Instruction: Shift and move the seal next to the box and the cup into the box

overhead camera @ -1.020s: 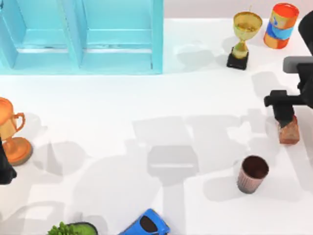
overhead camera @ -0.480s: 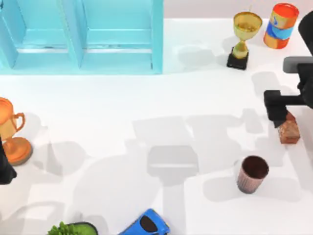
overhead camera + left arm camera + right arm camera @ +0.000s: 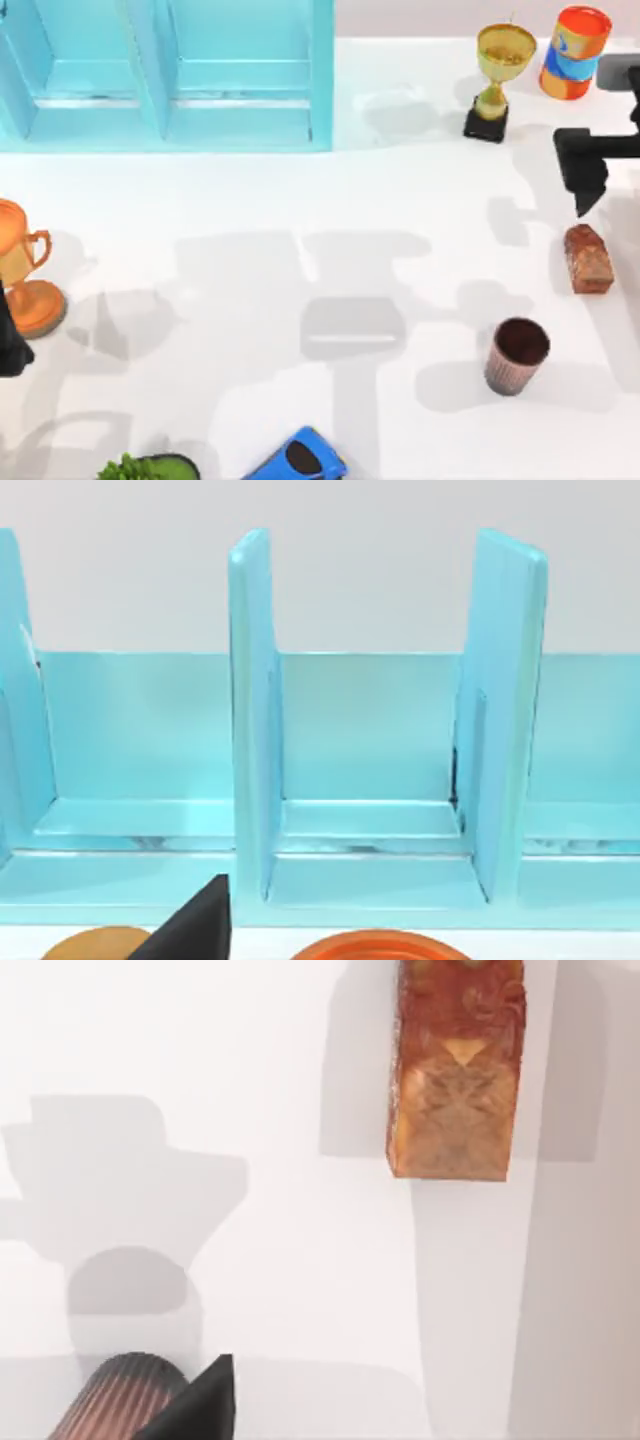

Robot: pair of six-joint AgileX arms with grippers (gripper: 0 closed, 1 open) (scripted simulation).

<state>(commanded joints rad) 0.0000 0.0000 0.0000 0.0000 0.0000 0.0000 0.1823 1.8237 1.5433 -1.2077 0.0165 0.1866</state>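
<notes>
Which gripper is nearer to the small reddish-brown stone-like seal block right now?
The right. The right gripper hangs just beyond the small reddish-brown stone-like seal block near the table's right edge, while the left gripper sits far off at the left edge beside the orange trophy.

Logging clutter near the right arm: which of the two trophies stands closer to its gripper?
The gold trophy on the black base, at the table's far right, just left of the right gripper. The orange trophy with handles stands at the left edge.
</notes>
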